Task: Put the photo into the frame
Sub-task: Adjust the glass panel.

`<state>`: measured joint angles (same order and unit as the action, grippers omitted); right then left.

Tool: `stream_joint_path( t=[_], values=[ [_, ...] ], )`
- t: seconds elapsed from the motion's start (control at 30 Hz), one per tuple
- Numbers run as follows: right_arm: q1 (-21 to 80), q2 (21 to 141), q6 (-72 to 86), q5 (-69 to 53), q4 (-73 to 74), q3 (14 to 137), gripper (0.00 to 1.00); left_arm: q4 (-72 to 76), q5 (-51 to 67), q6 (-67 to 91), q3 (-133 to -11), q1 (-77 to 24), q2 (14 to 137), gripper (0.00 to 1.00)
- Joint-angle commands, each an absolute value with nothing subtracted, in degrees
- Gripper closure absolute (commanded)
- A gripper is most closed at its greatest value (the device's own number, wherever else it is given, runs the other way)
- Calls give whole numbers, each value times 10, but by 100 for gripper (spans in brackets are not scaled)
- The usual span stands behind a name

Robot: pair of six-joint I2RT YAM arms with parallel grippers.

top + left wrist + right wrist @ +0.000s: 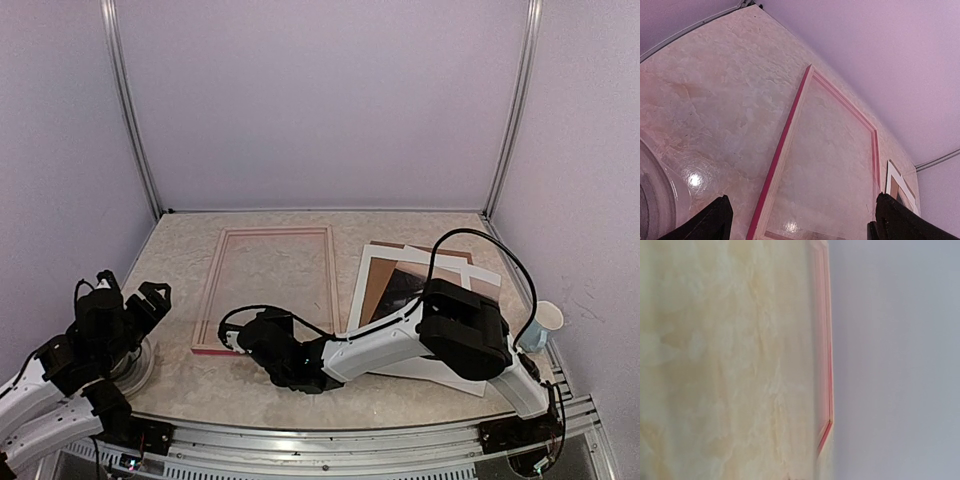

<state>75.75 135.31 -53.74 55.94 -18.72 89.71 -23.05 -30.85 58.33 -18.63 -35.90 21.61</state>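
Bystanders on a marbled surface

A cream, marble-patterned surface [180,250] is filling the middle of the overhead view, with pale lilac walls [320,100] enclosing it on three sides and two metal posts [135,130] rising at the back corners. At the right edge of the picture a pale paper cup [541,325] is standing upright at the rim of the surface. Right of centre a white mat sheet [372,275] is lying flat, slightly askew, and a brown backing board [445,251] is peeking out from under its upper edge. At lower left a round clear disc [140,365] is resting on the surface and catching a bright glint of light.
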Motion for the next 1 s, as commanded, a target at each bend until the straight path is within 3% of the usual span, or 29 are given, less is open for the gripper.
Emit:
stream_joint_path(
  t=[0.0, 0.97],
  values=[
    [754, 1330, -559, 589, -205, 905, 100, -240, -313, 585, -178, -353, 211, 1],
    [750, 1327, -567, 584, -119, 916, 100, -230, -311, 581, -187, -353, 220, 1]
  ],
)
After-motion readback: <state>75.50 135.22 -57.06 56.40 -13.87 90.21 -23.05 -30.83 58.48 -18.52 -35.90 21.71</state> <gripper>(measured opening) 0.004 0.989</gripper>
